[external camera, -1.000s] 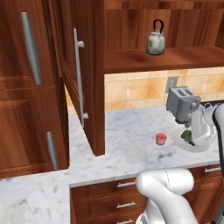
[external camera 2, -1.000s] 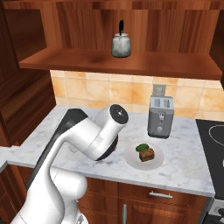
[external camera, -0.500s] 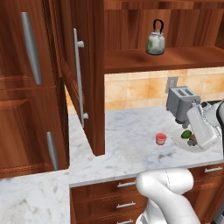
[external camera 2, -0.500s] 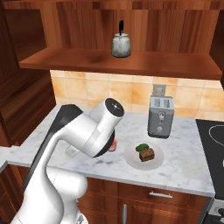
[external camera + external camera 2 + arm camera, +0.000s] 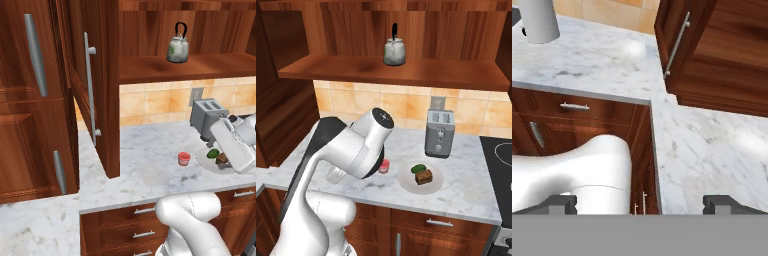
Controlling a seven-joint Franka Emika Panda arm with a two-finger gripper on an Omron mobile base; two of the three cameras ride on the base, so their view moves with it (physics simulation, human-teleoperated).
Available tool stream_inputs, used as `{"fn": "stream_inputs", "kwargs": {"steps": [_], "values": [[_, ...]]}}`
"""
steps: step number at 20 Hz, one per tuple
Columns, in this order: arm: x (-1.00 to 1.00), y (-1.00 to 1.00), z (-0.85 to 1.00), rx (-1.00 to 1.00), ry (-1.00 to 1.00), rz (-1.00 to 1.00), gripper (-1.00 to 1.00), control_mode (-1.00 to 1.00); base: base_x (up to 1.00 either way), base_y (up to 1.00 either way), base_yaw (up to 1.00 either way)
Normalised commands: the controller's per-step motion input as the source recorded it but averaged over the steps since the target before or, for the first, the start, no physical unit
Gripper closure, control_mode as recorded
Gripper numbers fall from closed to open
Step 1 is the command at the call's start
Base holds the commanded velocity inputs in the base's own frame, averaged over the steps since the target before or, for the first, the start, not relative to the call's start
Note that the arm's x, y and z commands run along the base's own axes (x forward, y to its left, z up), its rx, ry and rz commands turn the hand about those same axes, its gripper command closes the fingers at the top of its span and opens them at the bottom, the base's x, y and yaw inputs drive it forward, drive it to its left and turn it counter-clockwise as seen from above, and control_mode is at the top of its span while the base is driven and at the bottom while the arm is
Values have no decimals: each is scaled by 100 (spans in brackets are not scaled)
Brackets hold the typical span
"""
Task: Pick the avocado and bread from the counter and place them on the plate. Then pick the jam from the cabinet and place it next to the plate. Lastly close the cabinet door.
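Presently the plate [image 5: 406, 178] is seen near the front edge of the table [image 5: 466, 180], just ahead of the toaster [image 5: 438, 134] that stands against the tiled back wall. On the plate the avocado [image 5: 418, 169] and the bread [image 5: 424, 176] are set touching each other, the green fruit on the side toward the wall. In the left base view the plate [image 5: 204, 161] is partly covered by the white arm, with the avocado [image 5: 213, 153] and a sliver of bread [image 5: 221, 158] showing beside it.

The jam [image 5: 184, 158] is placed upright on the bare marble just beside the plate, on the side toward the cabinet door [image 5: 95, 85]; in the right base view only a part of the jam [image 5: 385, 166] is seen behind the arm's joint.

The cabinet door is swung wide open, edge-on to the left base camera, with its long silver bar handle [image 5: 90, 87] facing out. A grey-green kettle [image 5: 394, 51] is left on the cabinet [image 5: 401, 71] shelf above the table.

From the hand view, the pincer [image 5: 641, 204] is held with its jaws fully apart and nothing between them. It is aimed down at the table's corner [image 5: 649, 102], with the door's lower end [image 5: 684, 50] and handle [image 5: 677, 44] further along and wooden drawers [image 5: 574, 112] below the table's edge.
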Motion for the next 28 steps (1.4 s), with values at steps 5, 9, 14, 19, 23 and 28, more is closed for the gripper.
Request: {"fn": "stream_inputs", "kwargs": {"steps": [5, 9, 14, 19, 23, 28], "values": [[-26, 21, 13, 1, 0, 3, -100, -100, 0, 0, 0], [-28, 22, 8, 7, -2, 0, -100, -100, 0, 0, 0], [-31, 24, 5, 10, -9, 0, -100, -100, 0, 0, 0], [-33, 18, 10, 7, -10, 0, -100, -100, 0, 0, 0], [-28, 24, 16, 0, -7, 0, -100, -100, 0, 0, 0], [-26, 22, 23, 0, -9, 1, -100, -100, 0, 0, 0]]}}
